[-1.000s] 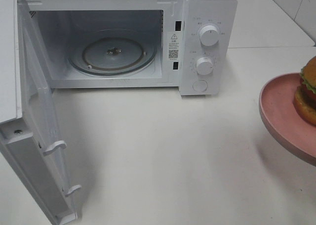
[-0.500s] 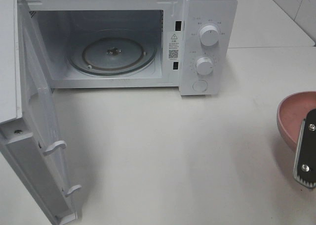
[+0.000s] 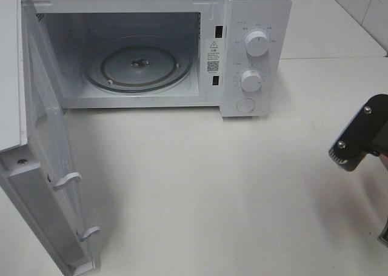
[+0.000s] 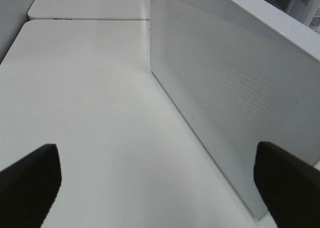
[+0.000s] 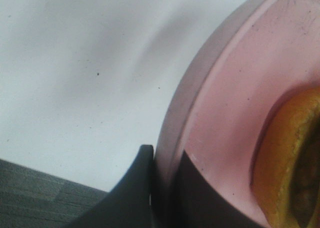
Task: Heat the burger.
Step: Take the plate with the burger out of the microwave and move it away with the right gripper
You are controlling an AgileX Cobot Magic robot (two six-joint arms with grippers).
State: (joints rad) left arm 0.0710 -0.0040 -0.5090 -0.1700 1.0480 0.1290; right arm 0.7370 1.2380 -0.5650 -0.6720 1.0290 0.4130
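Only the right wrist view showed the burger (image 5: 290, 158). It sat on a pink plate (image 5: 225, 102), and the right gripper (image 5: 162, 188) had its jaws clamped on the plate's rim. The high view showed the white microwave (image 3: 254, 21) with its door (image 3: 42, 167) wide open on the tabletop (image 3: 212, 185), and that arm poking in at the right edge. The left gripper (image 4: 160, 183) hung beside the door, jaws far apart, holding nothing.

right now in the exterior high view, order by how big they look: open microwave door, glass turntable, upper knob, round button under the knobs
1. open microwave door, though it is nearest the camera
2. glass turntable
3. upper knob
4. round button, close to the knob, so unsure
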